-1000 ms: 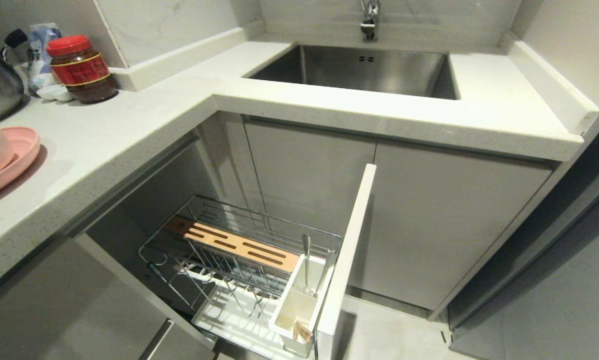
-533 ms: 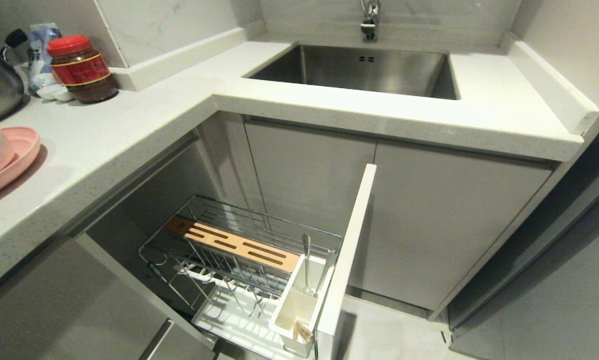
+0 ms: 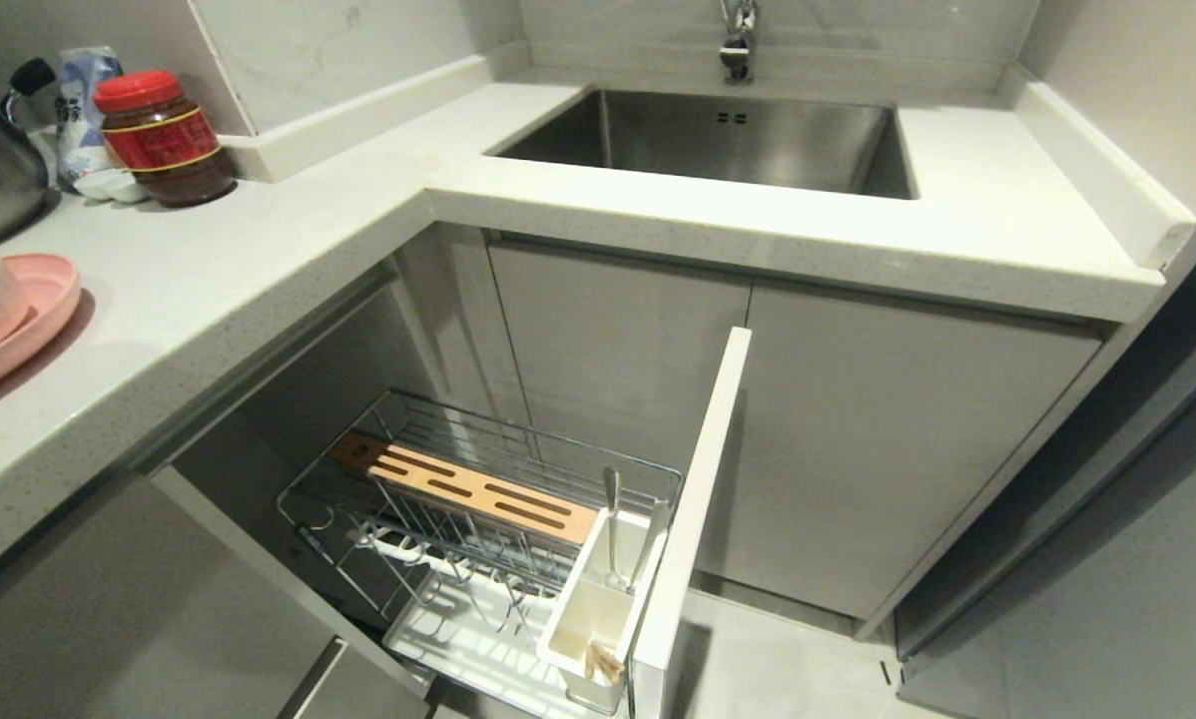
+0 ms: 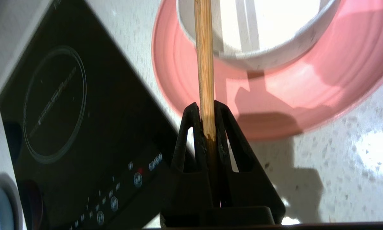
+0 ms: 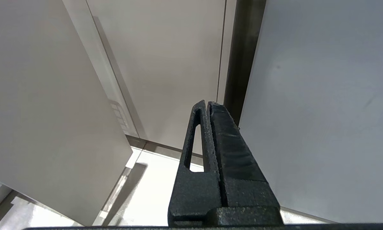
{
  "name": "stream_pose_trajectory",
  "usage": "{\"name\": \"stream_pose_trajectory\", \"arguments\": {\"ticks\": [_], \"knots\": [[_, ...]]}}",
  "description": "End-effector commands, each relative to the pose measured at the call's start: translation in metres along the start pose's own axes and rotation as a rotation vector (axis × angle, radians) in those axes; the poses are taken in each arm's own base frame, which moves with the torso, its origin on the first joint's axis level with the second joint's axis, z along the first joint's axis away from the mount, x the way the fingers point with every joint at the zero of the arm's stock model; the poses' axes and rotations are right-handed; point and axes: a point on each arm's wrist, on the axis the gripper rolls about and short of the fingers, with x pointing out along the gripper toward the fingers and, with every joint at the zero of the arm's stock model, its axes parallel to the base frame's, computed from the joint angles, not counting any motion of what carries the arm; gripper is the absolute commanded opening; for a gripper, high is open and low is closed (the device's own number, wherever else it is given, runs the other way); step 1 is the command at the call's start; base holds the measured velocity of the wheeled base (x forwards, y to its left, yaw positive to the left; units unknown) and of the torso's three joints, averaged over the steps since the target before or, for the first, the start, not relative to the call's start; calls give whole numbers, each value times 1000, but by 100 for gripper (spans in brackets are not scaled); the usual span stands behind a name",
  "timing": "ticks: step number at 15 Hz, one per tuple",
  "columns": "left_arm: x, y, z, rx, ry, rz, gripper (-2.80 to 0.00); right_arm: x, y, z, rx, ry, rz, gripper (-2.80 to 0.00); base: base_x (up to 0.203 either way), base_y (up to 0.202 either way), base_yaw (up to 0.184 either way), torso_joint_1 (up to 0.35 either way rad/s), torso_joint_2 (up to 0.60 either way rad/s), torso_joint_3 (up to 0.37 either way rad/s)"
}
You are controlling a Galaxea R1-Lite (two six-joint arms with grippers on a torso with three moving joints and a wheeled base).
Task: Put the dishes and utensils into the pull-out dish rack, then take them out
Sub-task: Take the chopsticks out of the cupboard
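A: Chopsticks (image 4: 205,64) — clamped in the left gripper (image 4: 207,110), jaws pinched tight on the wood, over the counter (image 4: 338,134). Tip reaches across the pink plate (image 4: 274,105) toward the cream bowl (image 4: 258,38) sitting on it. Stove panel (image 4: 66,121) just beside.

B: Step?

A: Looks like unloading — dishes already out on the counter, utensils coming out too. Pull-out dish rack (image 3: 518,479) is open at 6 o'clock in the head view; cutlery box (image 3: 593,609) near its front panel (image 3: 693,519) still holds metal cutlery (image 3: 613,529).

B: Next?

A: Lower and release here, at the bowl and plate.

B: Right gripper (image 5: 207,105)?

A: Pressed together, empty, parked by the cabinet doors.
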Motion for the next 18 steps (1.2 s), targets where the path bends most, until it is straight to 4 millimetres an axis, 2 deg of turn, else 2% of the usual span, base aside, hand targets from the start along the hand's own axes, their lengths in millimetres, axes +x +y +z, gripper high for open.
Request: {"name": "stream_pose_trajectory", "arguments": {"ticks": [1, 18], "knots": [[4, -3, -1, 12, -2, 4, -280, 1, 0, -7, 0, 25, 0, -280, 0, 0, 0, 0, 0, 0], [11, -8, -3, 56, 30, 13, -280, 2, 0, -7, 0, 26, 0, -280, 0, 0, 0, 0, 0, 0]]}}
